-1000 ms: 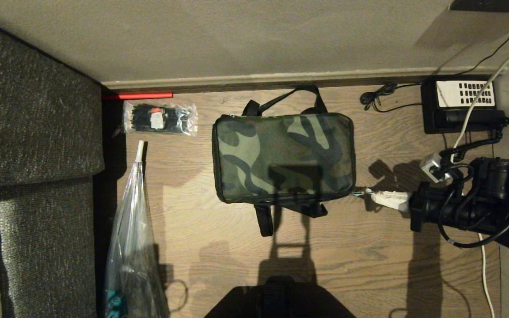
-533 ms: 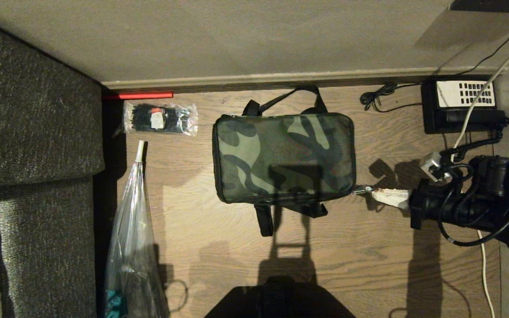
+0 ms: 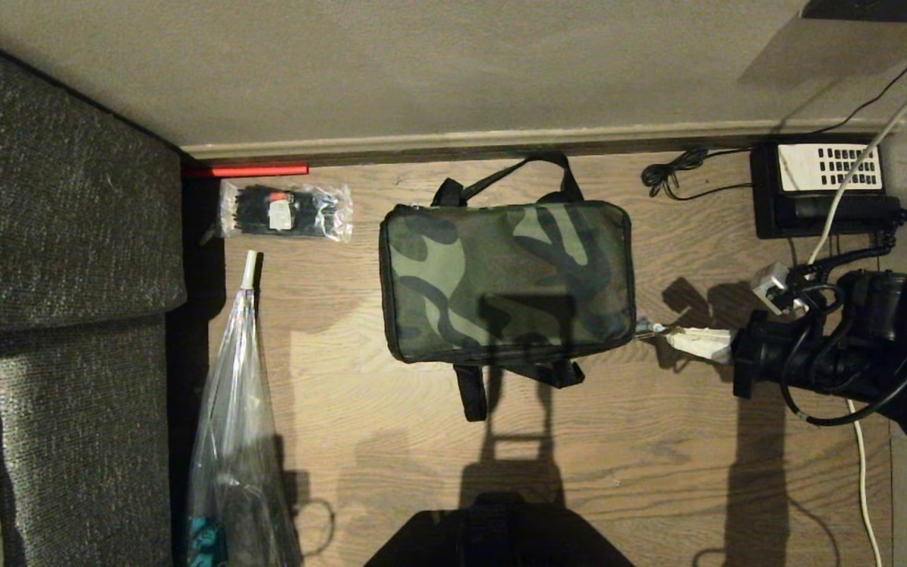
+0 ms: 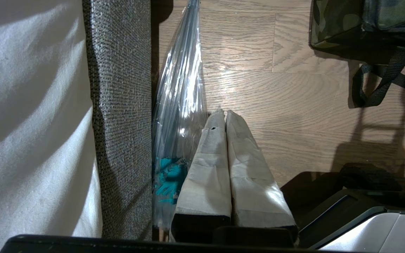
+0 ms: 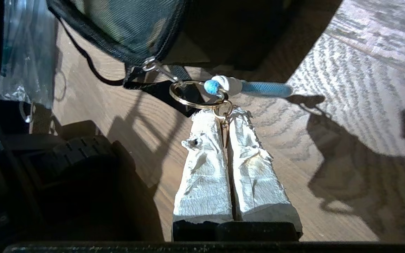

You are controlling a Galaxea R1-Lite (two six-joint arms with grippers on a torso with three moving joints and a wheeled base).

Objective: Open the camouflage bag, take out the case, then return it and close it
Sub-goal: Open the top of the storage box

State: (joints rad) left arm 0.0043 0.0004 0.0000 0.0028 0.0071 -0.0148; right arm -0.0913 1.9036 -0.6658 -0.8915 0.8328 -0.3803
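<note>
we are barely under way: the camouflage bag lies zipped shut on the wooden floor, the case unseen, while our right gripper is clamped on the zipper's key ring at its right corner, every step remaining.

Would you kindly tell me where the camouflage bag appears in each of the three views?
Head view: camouflage bag lies mid-frame on the wooden floor.
Left wrist view: only its corner, upper right.
Right wrist view: its zippered edge along the top, beyond the right gripper.
Shared landmark: the clear plastic bag.
</note>
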